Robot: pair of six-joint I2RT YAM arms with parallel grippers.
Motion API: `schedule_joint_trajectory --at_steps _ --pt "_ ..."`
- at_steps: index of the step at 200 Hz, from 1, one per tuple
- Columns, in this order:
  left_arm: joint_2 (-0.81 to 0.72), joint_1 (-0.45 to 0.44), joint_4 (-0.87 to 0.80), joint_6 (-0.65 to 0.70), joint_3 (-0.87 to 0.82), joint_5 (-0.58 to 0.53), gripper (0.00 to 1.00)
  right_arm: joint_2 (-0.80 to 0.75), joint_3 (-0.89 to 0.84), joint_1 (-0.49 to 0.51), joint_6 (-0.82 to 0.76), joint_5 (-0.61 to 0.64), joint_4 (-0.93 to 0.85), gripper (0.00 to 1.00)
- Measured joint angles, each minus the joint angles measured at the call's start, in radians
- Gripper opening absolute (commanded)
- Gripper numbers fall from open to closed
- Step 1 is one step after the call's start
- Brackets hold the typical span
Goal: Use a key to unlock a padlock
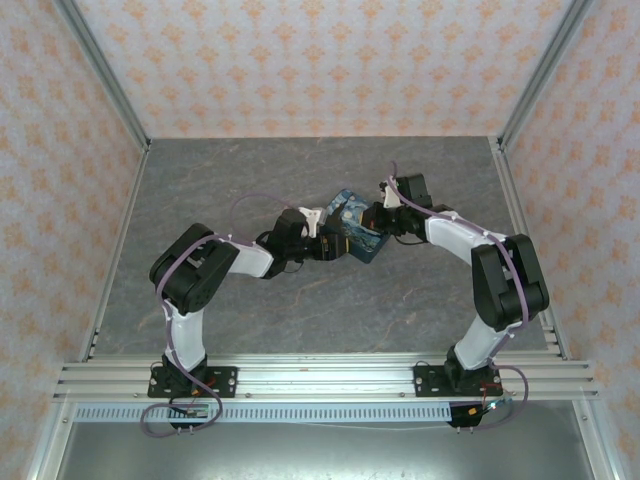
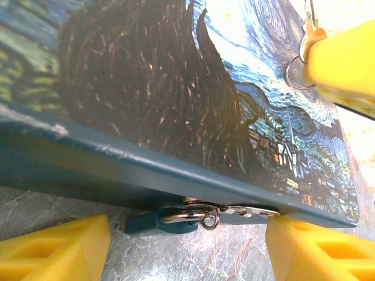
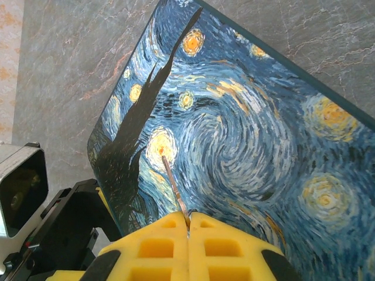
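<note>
Your left gripper (image 2: 187, 250) spread wide, small teal padlock with silvery shackle (image 2: 157, 222) just ahead at 12 o'clock, your right gripper (image 3: 188, 225) clamped on thin tan metal key (image 3: 173, 187).

Bright, even, diffuse light falls from above; the arms (image 1: 200, 275) cast only faint, soft shadows on the grey table (image 1: 300, 300); in the left wrist view the near yellow fingers (image 2: 53, 249) blur and the painted tin (image 2: 146, 88) washes out to white glare at its top; the right wrist view is sharper.
</note>
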Motion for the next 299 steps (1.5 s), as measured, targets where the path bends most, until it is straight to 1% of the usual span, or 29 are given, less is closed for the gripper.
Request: schedule_joint_trajectory --at_steps 26,66,102,148,221,268,299 --pt "0.000 0.000 0.007 0.019 -0.009 -0.013 0.66 0.005 0.005 0.000 -0.006 0.000 0.000 0.00" --pt "-0.004 -0.023 -0.013 0.095 -0.010 -0.077 0.65 0.005 0.005 0.000 -0.008 0.003 0.000 0.00" --pt "-0.006 -0.055 -0.079 0.167 0.015 -0.155 0.63 0.005 0.005 0.000 -0.010 0.003 0.000 0.00" --pt "-0.005 -0.080 -0.170 0.219 0.058 -0.215 0.60 0.005 0.005 0.000 -0.010 0.003 0.000 0.00" --pt "0.012 -0.095 -0.254 0.275 0.124 -0.241 0.54 0.005 0.005 0.000 -0.015 0.003 0.000 0.00" --pt "0.035 -0.095 -0.278 0.297 0.150 -0.240 0.49 0.005 0.005 0.000 -0.018 0.003 0.000 0.00" --pt "0.036 -0.095 -0.279 0.301 0.150 -0.240 0.42 0.005 0.005 0.000 -0.018 0.003 0.000 0.00"
